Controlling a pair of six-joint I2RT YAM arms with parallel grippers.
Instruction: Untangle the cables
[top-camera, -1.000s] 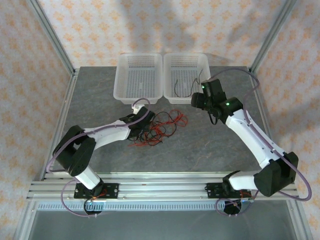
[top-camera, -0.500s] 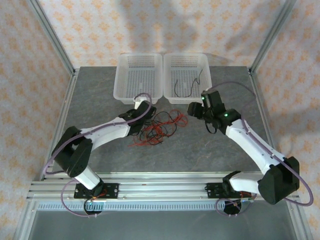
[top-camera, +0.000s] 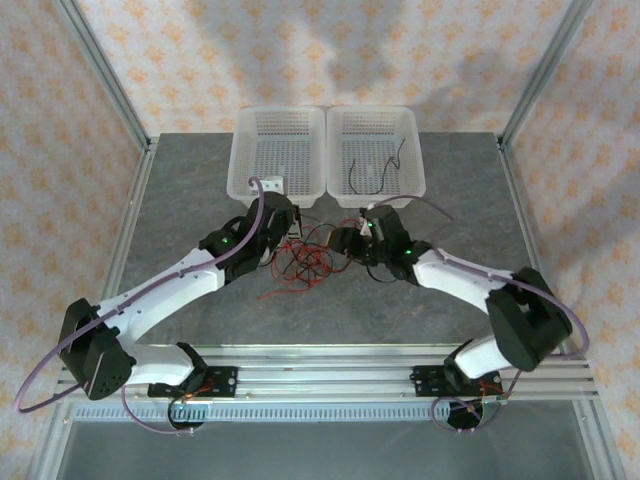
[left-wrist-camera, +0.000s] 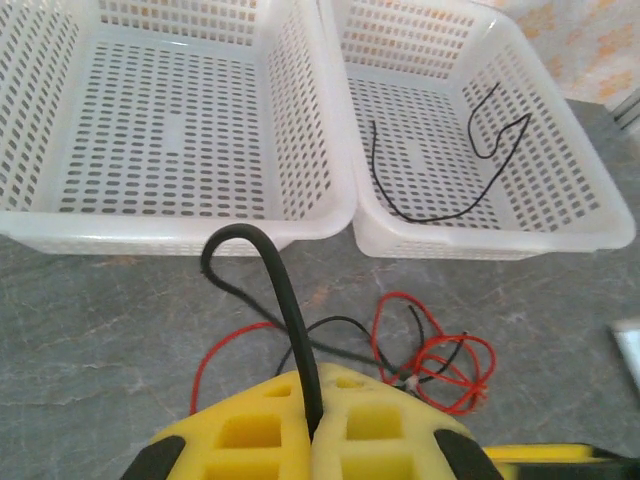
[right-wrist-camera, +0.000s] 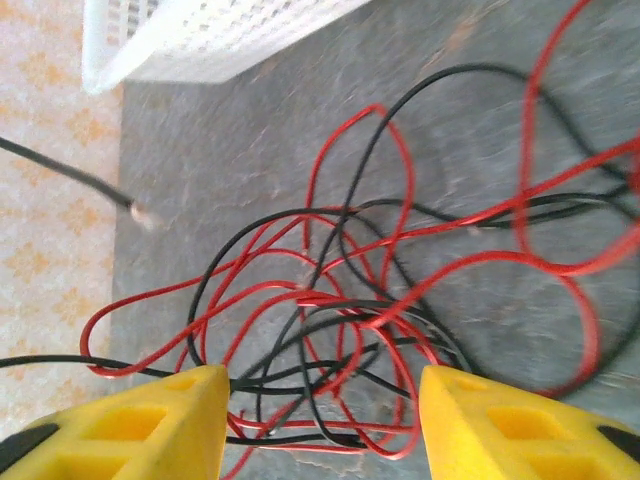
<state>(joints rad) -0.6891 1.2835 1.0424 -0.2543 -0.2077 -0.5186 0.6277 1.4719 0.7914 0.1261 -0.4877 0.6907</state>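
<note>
Within the last second the right gripper (top-camera: 345, 241) had swung away from the right-hand basket (top-camera: 421, 170) and come down low at the right edge of the tangle of red and black cables (top-camera: 308, 262). The tangle lay on the table (top-camera: 180, 200) between the two arms, and the left gripper (top-camera: 291, 231) had meanwhile reached forward to its far-left side. By the look of it another strand was being worked free, with the right arm arriving to brace or pull the knot. The right gripper's fingers (right-wrist-camera: 150, 420) stood wide apart, straddling the tangle and closed on nothing. The left gripper's fingers (left-wrist-camera: 250, 435) were pressed together on one black strand (left-wrist-camera: 275, 290), which looped up out of their seam. Farther off, a separated black cable (top-camera: 375, 176) lay loose in the right-hand basket, with the left-hand basket (top-camera: 240, 165) set right against it.
</note>
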